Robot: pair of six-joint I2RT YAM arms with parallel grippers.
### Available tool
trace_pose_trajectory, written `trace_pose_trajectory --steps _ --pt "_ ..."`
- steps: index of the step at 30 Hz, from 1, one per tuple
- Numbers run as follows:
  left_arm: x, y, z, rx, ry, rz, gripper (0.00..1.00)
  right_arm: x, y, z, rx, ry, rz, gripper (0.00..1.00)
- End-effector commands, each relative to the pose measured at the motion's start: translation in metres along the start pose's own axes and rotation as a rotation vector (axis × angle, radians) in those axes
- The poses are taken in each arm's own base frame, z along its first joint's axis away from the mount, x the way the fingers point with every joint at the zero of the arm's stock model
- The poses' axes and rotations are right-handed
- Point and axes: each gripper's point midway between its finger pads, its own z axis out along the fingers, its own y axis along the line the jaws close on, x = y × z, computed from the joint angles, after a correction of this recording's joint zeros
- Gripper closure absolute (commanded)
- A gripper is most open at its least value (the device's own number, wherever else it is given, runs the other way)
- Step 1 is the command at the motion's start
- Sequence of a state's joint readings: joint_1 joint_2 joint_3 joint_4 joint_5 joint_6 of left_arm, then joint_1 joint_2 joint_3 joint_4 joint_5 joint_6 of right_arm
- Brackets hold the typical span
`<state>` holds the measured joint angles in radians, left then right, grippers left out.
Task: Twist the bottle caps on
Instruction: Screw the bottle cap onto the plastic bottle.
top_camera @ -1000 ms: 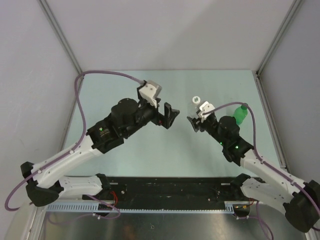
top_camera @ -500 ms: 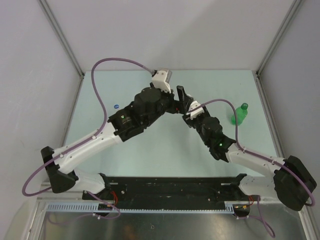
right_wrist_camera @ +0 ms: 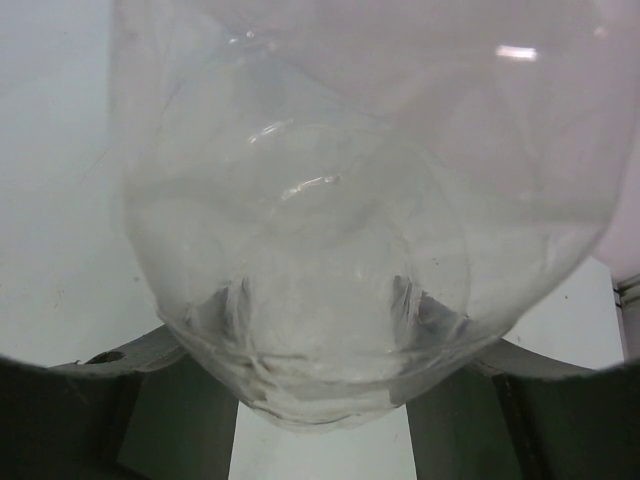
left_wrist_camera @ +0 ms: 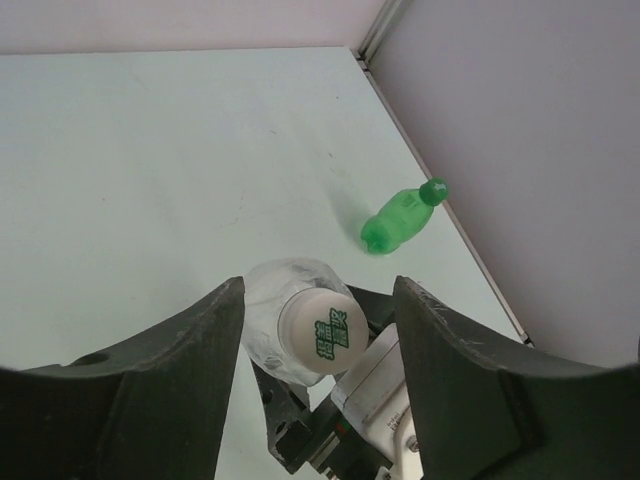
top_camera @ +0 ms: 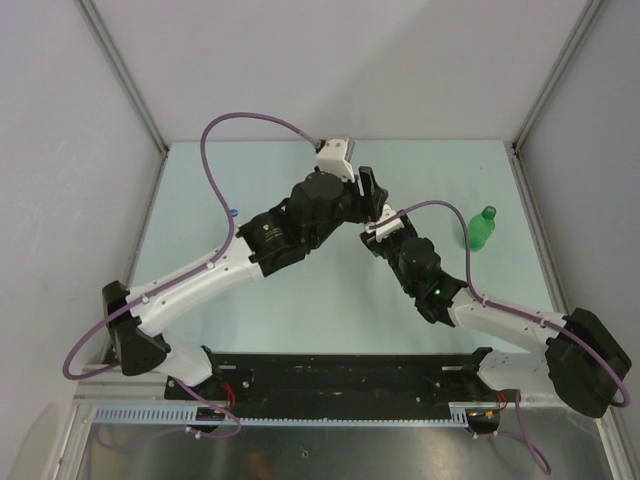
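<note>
1. Over the middle of the table (top_camera: 330,300), somewhat toward its far edge, the two arms meet. The left gripper (top_camera: 372,190) stands just above the right gripper (top_camera: 380,224).
2. The right gripper's jaws are closed on the body of a clear bottle (right_wrist_camera: 320,200). In the right wrist view the bottle's rounded clear wall fills nearly the whole picture, with a dark jaw against each lower side.
3. The clear bottle is held up off the table. From the left wrist camera its neck end points toward the lens, with the right gripper's black and white body below it.
4. A white cap (left_wrist_camera: 320,335) with green print on its top sits on the neck of the clear bottle. Whether it is screwed down tight cannot be told.
5. The left gripper's jaws stand partly open, neither wide nor narrow. Its two dark fingers (left_wrist_camera: 150,390) flank the white cap, one on each side, with a gap showing between cap and finger on both sides. They hold nothing.
6. A green bottle (top_camera: 481,230) stands upright near the right edge of the table, toward the far right corner and well apart from both grippers.
7. A green cap (left_wrist_camera: 434,189) sits on top of the green bottle.
8. Near the left edge of the table lies a small blue round thing (top_camera: 232,212), just beside the left arm's purple cable (top_camera: 250,118). It is too small to tell what it is.
</note>
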<state>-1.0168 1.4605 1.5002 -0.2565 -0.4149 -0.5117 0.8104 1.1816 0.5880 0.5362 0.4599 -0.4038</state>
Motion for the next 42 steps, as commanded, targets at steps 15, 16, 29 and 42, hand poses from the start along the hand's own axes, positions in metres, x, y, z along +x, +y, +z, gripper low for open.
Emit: trace_pose_trajectory --steps 15,16,29,42 --pt "-0.012 -0.019 -0.005 0.009 -0.036 0.003 0.63 -0.024 -0.015 0.004 0.080 -0.058 0.029 1.00" --pt "-0.010 -0.020 -0.004 0.009 -0.032 0.011 0.64 -0.024 -0.015 0.004 0.080 -0.057 0.028 1.00" --pt "0.003 -0.020 -0.012 0.070 0.029 0.156 0.98 -0.043 0.000 -0.014 -0.117 -0.117 0.033 1.00" --pt "0.055 -0.070 -0.059 0.582 0.210 0.421 0.99 -0.070 0.026 -0.060 -0.516 -0.248 0.050 1.00"
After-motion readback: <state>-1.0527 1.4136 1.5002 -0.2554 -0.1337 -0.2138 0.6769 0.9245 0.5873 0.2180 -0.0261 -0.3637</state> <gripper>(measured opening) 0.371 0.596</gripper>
